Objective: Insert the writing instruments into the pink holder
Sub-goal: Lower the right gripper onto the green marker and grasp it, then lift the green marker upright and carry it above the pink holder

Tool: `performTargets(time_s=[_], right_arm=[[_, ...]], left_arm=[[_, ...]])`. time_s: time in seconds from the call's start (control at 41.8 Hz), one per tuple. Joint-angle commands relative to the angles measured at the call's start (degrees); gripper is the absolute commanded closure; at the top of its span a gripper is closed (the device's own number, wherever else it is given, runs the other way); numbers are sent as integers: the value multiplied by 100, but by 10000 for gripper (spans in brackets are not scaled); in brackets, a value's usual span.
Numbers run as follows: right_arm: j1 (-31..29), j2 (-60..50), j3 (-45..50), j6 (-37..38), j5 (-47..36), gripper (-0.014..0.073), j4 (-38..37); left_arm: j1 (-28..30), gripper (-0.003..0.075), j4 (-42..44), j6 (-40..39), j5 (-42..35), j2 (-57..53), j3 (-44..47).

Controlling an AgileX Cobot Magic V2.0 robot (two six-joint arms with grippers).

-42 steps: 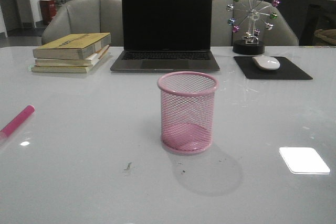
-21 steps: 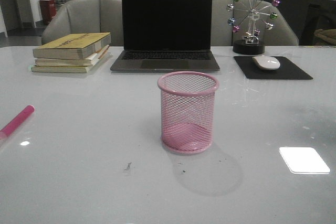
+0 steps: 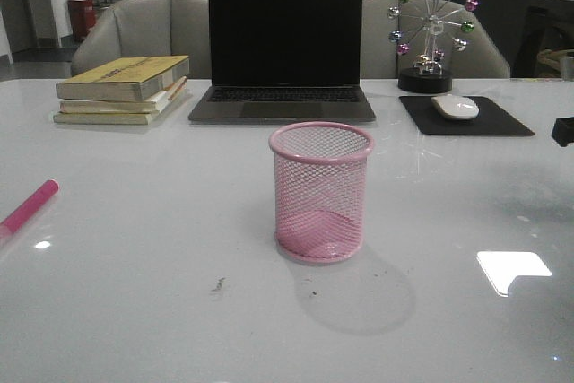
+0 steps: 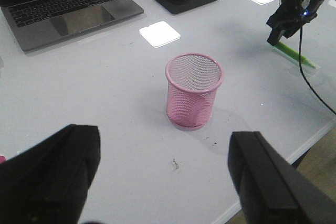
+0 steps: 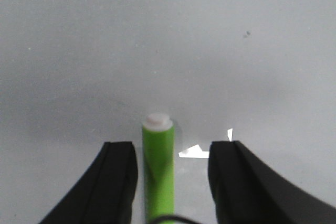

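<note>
The pink holder stands upright in the middle of the table and holds nothing; it also shows in the left wrist view. The hot pink marker lies flat at the table's left edge. The lime green marker lies flat, its white end pointing away from the wrist. My right gripper is open and straddles it, the marker nearer one finger; no contact shows. The left wrist view shows the green marker under the right arm. My left gripper hangs open, with nothing in it, short of the holder.
A laptop sits behind the holder, with stacked books to its left. To its right are a mouse on a black pad and a ferris-wheel ornament. The right arm's tip shows at the right edge.
A dark part of the right arm has come into the front view at the right edge, and its shadow now cuts into the bright reflection on the table. The holder and pink marker have not moved.
</note>
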Motion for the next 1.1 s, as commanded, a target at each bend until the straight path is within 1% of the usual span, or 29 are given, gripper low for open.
performTargets(time_s=[0.0,0.096,0.215,0.263,0.311,0.55,0.718,0.861,0.957,1.077], right_arm=[[-2,-127,-289,-103,10,170,10],[-2,-38,-370,-108,32,209,10],[-2,-34,-390,-108,-11,313,10],[-2,-34,-402,-108,-11,345,10],[-2,-34,-410,-109,-33,356,10],[-2,-55,-410,-119,30,361,10],[-2,-389,-388,-119,-58,361,16],[-2,-985,-137,-119,-402,361,27],[-2,-1400,119,-119,-686,361,218],[218,-2089,512,-229,-1231,361,477]], left_arm=[[-37,160,-75,15,-478,11,-193],[-37,160,-75,15,-478,11,-193],[-37,160,-75,15,-478,11,-193],[-37,160,-75,15,-478,11,-193],[-37,160,-75,15,-478,11,-193],[-37,160,-75,15,-478,11,-193],[-37,160,-75,15,-478,11,-193],[-37,160,-75,15,-478,11,-193],[-37,160,-75,15,-478,11,-193],[-37,160,-75,15,-478,11,-193]])
